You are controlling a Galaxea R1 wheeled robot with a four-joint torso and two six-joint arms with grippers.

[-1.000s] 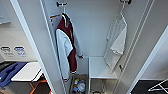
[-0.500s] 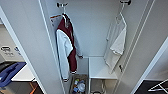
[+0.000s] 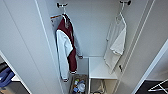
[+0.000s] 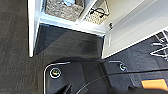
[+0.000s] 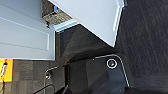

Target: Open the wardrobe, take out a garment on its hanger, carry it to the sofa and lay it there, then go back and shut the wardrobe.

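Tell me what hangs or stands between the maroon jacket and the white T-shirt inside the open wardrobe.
In the head view, nothing hangs between the jacket and the T-shirt: just the wardrobe's bare white back wall.

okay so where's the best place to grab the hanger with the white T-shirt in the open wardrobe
Probably the hanger by its bare neck, just under the hook and above the white T-shirt. Come from the front, through the wardrobe's open doors: the shirt drapes over the hanger's arms, so only the neck is exposed.

left wrist: low, facing the floor | right wrist: low, facing the floor
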